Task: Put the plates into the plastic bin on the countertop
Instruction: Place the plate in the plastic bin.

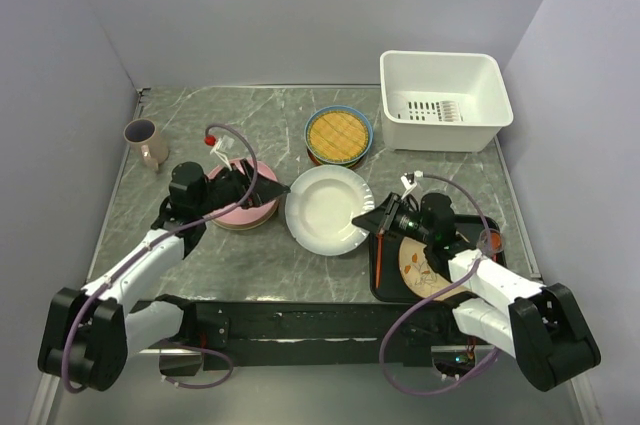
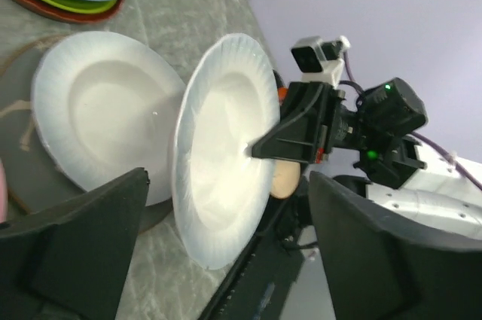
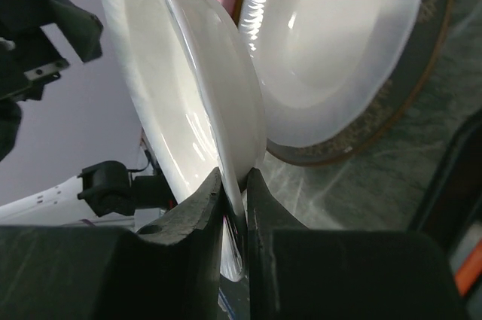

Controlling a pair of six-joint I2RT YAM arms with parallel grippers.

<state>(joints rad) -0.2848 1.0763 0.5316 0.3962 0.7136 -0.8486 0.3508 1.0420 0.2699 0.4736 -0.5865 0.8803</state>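
Above countertop [image 1: 250,115] centre: right jaws clamped on white fluted plate [image 2: 226,147] rim; left jaws apart.

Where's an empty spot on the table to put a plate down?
Bare countertop lies at the back between the mug and the yellow lattice plate, and along the front between the pink plate and the black tray. The plastic bin is empty too. The middle is crowded: the left gripper and right gripper flank the white plate.
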